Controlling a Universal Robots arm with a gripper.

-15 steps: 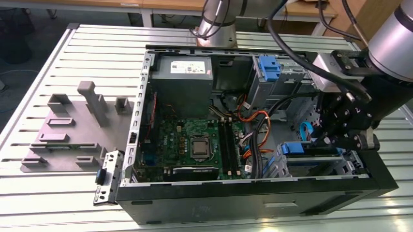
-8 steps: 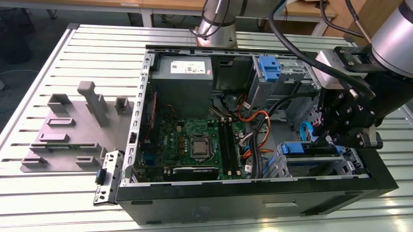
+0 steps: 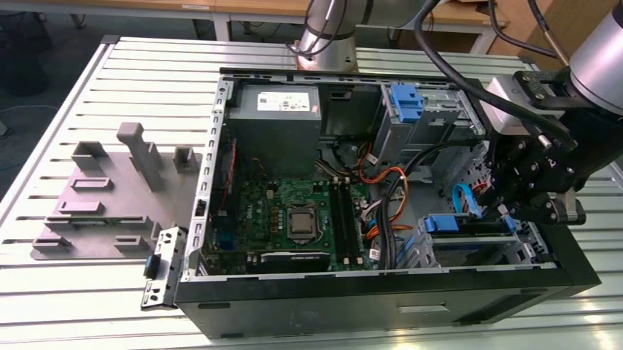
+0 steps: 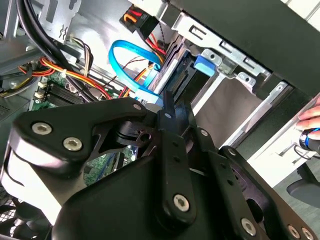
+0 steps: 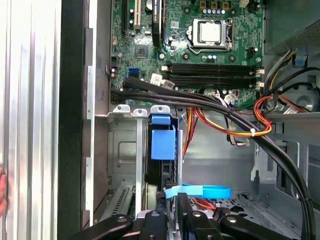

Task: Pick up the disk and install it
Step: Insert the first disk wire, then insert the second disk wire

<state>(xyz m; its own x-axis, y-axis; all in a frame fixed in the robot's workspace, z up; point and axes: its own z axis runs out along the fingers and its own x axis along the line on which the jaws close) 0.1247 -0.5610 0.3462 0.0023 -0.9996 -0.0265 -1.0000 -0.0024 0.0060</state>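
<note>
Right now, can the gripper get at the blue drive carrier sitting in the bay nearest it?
Probably yes: the gripper sits close to the blue drive carrier, with only a light-blue flat cable looping between them.

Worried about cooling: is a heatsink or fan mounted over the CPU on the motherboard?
No: in the first wrist view the CPU lies bare on the motherboard, its metal lid uncovered.

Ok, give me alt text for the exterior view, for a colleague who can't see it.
The arm's black gripper reaches into an open computer case at the exterior view's right, beside the blue-framed disk sitting in a drive bay. The motherboard lies mid-case, and a grey fixture plate sits on the slatted table at the exterior view's left.
</note>
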